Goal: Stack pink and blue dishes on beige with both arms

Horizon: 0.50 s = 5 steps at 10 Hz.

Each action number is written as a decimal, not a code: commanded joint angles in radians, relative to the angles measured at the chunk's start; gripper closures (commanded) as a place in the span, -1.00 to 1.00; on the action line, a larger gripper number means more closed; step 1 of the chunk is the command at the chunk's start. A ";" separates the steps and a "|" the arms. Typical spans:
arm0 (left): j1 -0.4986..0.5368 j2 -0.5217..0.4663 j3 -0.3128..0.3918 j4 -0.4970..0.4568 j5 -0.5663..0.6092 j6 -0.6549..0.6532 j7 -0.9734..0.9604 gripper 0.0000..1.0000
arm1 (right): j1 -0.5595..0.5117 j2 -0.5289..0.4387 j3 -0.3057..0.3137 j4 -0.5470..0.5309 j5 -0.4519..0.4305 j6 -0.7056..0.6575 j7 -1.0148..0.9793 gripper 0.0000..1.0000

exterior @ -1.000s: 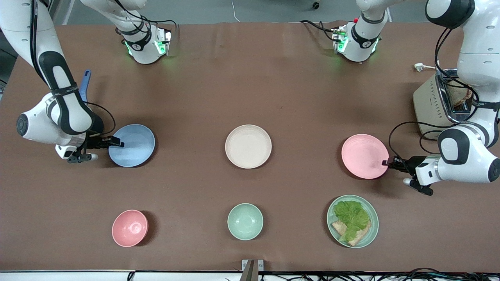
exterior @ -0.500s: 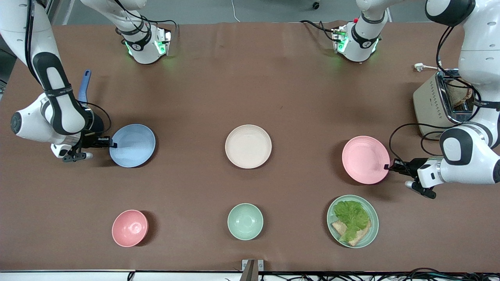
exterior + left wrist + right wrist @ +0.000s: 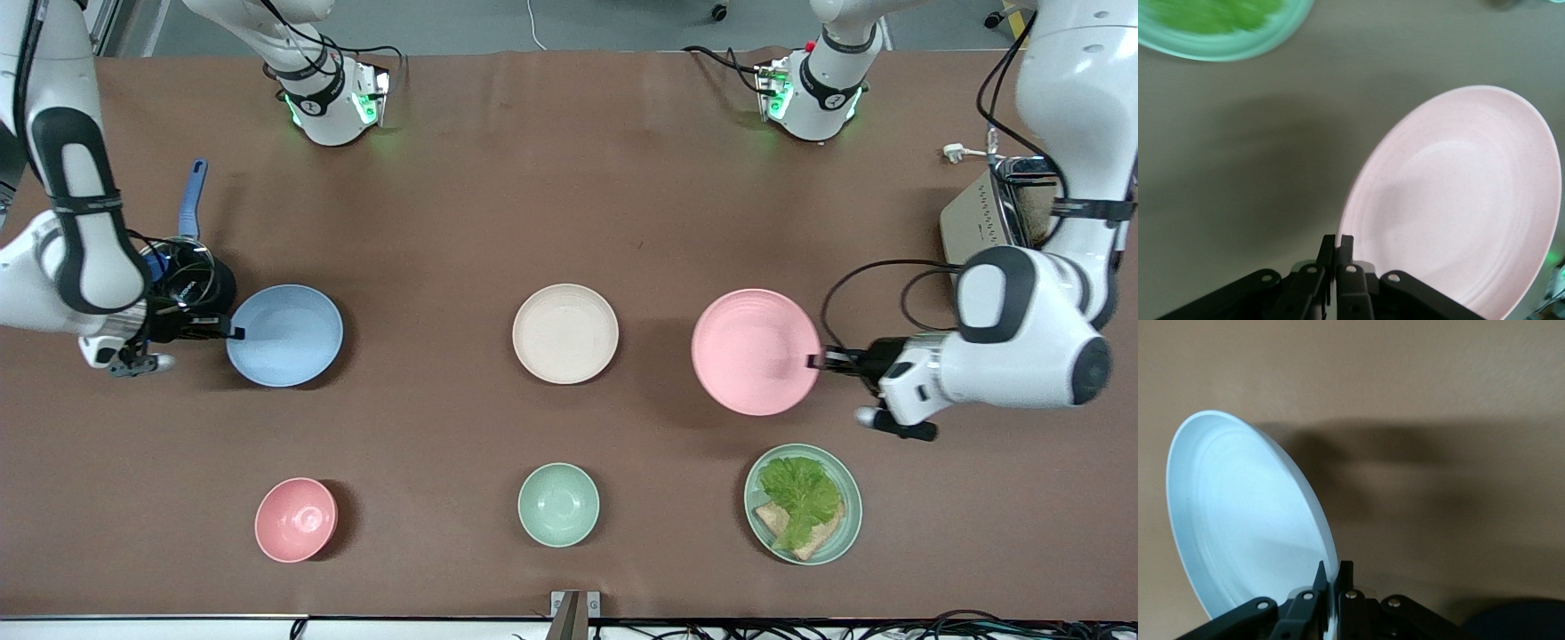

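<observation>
**Both plates pinched at the rim and lifted**

Front view: the pink plate [image 3: 756,351] is held off the counter [image 3: 569,178] by the left end effector [image 3: 822,361], clamped on its rim, between the beige plate [image 3: 565,333] and the left arm's end. The blue plate [image 3: 284,335] is gripped likewise by the right end effector [image 3: 233,332], toward the right arm's end.

Left wrist view: the left end effector [image 3: 1337,257] is closed on the pink plate [image 3: 1458,200] at its edge; the plate hangs tilted.

Right wrist view: the right end effector [image 3: 1333,583] is clamped on the blue plate [image 3: 1245,520], also tilted.

The plates are judged light, stiff and smooth, so a firm rim pinch is needed against slipping.
</observation>
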 commanded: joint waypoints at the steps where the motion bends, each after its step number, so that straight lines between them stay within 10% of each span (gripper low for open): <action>1: -0.172 0.006 0.009 -0.023 0.148 0.077 -0.260 0.99 | 0.021 -0.051 -0.018 0.135 -0.059 -0.166 0.204 0.99; 5: -0.413 0.070 0.011 -0.042 0.386 0.215 -0.548 0.99 | 0.050 -0.096 0.156 0.180 -0.093 -0.135 0.574 0.99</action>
